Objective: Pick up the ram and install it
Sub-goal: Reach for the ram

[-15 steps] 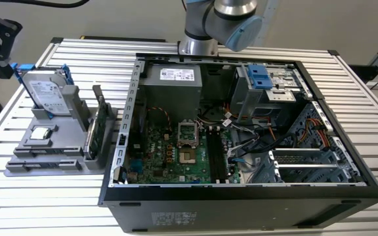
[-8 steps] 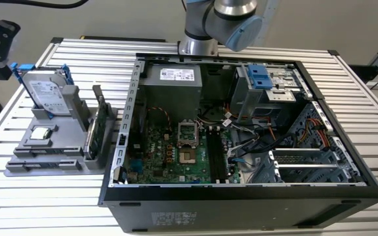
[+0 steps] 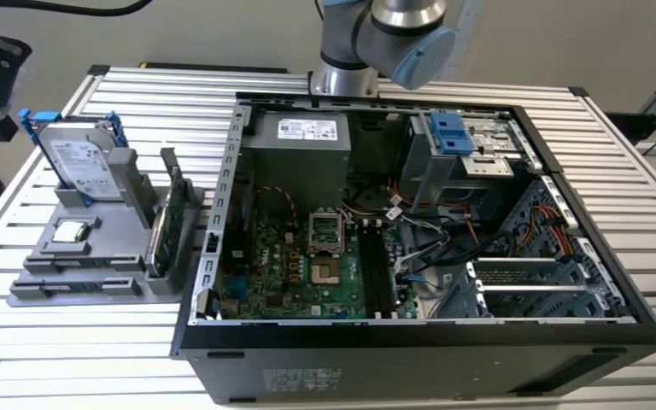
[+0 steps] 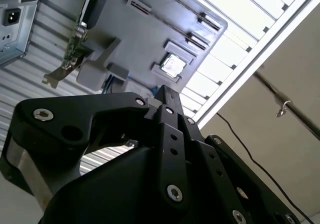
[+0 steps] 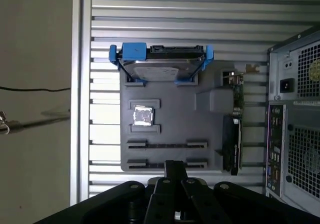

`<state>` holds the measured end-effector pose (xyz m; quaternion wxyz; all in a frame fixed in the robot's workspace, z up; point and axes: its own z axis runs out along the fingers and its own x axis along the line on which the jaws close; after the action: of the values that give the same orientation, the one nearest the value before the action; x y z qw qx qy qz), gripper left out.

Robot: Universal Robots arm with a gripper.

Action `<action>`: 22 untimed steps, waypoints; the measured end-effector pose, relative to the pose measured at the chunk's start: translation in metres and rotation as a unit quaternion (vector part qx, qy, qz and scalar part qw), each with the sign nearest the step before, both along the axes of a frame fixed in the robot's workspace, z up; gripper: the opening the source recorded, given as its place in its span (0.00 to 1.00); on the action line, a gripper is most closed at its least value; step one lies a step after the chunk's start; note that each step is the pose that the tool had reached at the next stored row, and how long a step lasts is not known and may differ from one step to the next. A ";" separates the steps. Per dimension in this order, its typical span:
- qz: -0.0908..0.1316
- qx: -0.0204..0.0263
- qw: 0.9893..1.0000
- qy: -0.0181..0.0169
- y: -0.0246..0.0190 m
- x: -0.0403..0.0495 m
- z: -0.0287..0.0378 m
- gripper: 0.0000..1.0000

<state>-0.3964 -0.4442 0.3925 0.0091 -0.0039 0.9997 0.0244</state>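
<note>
Fingers point(image 5: 175, 168) pressed together, holding nothing, grey tray point(image 5: 185, 124) beyond

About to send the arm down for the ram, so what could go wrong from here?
The ram sits in a narrow slot of the gray holder, beside the processor; a misaligned end effector could knock either. In the case, loose cables hang near the memory slots and might snag.

Little print readable.
Power supply label point(image 3: 307, 129) and hard drive label point(image 3: 79, 160) are showing lettering mostly too small to read.
</note>
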 end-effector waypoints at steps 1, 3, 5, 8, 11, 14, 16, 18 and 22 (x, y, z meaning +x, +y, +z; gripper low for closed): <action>0.001 0.000 1.000 0.000 -0.0009 -0.0002 -0.0001 0.00; 0.003 0.000 1.000 0.000 -0.0026 -0.0004 0.0000 0.00; 0.005 0.000 1.000 0.000 -0.0043 -0.0006 0.0000 0.00; 0.008 0.000 1.000 0.000 -0.0066 -0.0008 0.0000 0.00; 0.011 0.000 1.000 0.000 -0.0092 -0.0010 0.0000 0.00; 0.014 0.000 1.000 0.000 -0.0119 -0.0012 -0.0001 0.00; 0.016 0.000 1.000 0.000 -0.0138 -0.0013 -0.0001 0.00; 0.018 0.000 1.000 0.000 -0.0157 -0.0014 0.0000 0.00; 0.022 0.000 1.000 0.000 -0.0194 -0.0017 0.0000 0.00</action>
<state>-0.3981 -0.4636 0.3925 0.0085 -0.0260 0.9993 0.0246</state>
